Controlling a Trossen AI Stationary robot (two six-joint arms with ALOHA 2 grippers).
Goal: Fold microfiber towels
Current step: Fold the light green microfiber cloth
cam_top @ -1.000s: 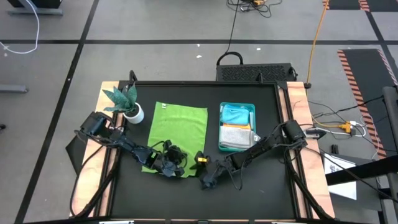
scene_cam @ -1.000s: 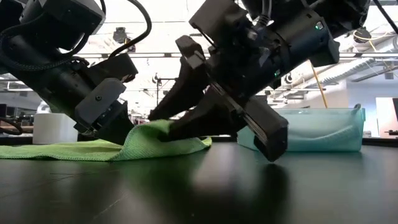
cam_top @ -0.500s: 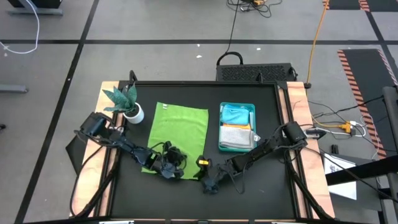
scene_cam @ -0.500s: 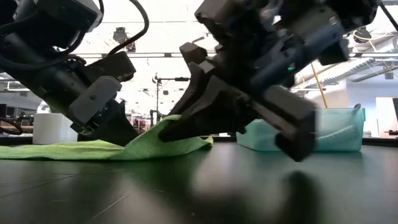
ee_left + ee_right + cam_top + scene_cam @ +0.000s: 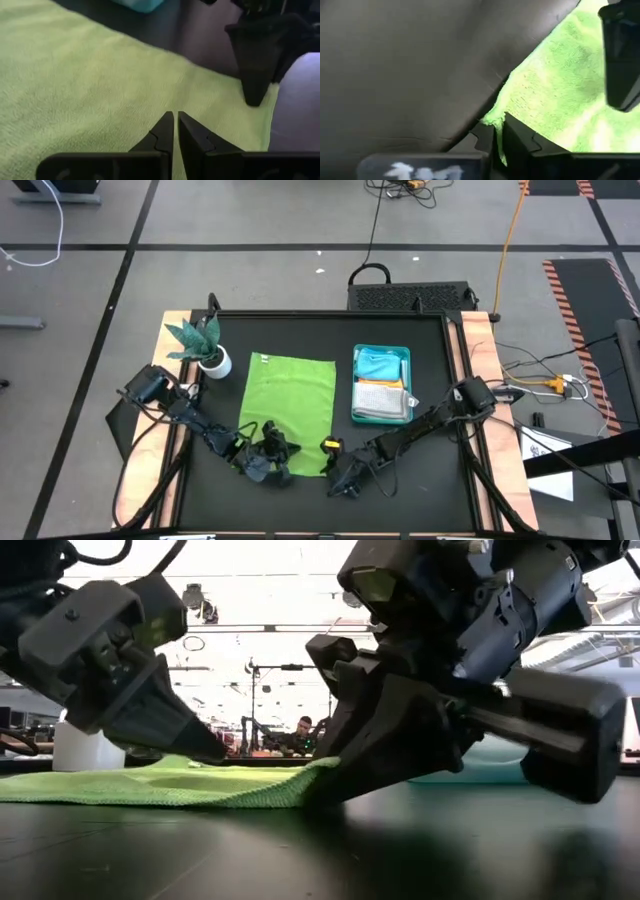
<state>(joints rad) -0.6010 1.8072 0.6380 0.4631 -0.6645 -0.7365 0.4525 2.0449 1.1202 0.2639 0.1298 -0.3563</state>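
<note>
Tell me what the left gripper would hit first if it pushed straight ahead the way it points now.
Most likely only the lime green towel that the left gripper, fingers shut, rests on; further along, perhaps the right gripper at the towel's corner, though depth is unclear.

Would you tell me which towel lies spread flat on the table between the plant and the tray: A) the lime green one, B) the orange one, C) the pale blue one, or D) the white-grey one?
A: the lime green towel lies open on the dark table, with both grippers at its near edge.
</note>
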